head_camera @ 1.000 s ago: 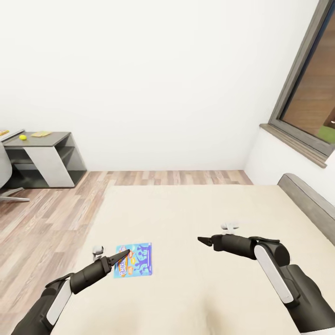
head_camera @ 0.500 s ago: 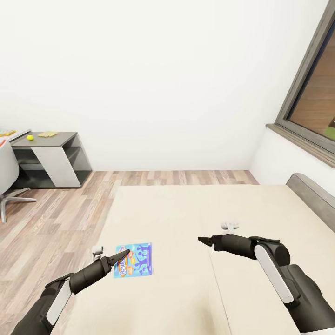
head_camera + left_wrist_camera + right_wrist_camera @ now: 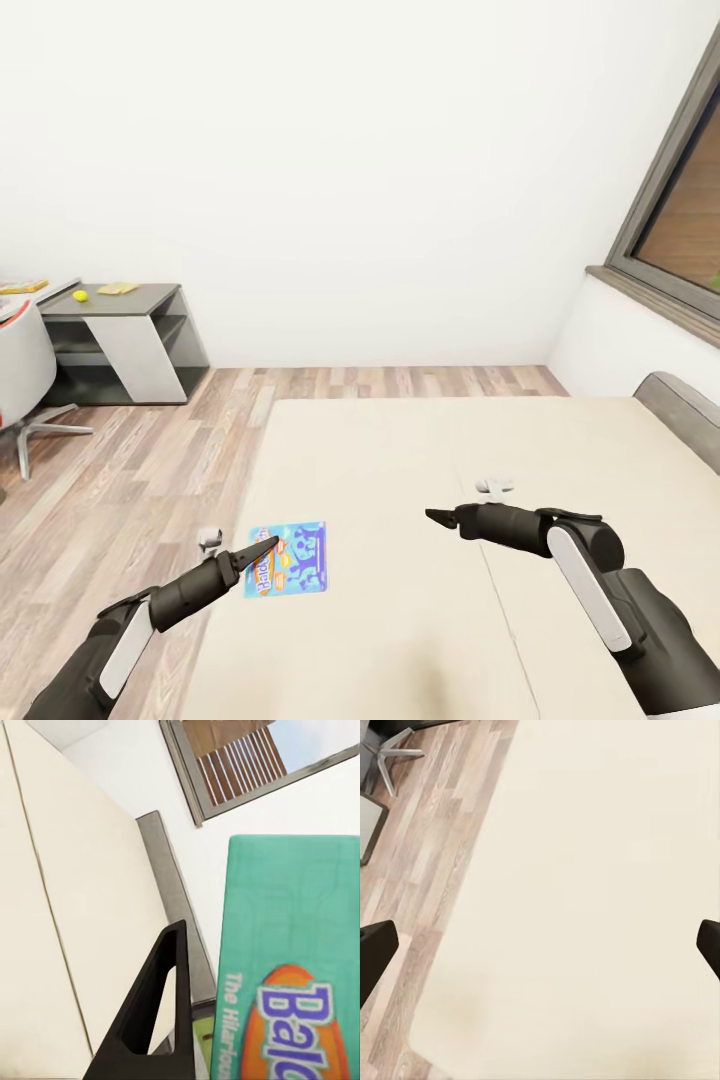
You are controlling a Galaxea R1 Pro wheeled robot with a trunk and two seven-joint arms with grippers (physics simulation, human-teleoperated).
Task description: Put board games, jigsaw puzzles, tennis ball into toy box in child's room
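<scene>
Rightward drift of the whole head view is seen against the earlier frames, from the base moving sideways to the left; both arms keep their places in it. A flat blue board game [image 3: 288, 559] appears gripped in the left gripper [image 3: 262, 547], its glossy green-edged lid close in the left wrist view, though the contact is poorly seen. The right gripper [image 3: 432, 517] is held with fingers spread wide over the smooth beige bed [image 3: 420, 440]. Bare plank floor [image 3: 130, 480] lies beyond the mattress edge. A tennis ball [image 3: 79, 295] rests on the far dark bench [image 3: 150, 297].
</scene>
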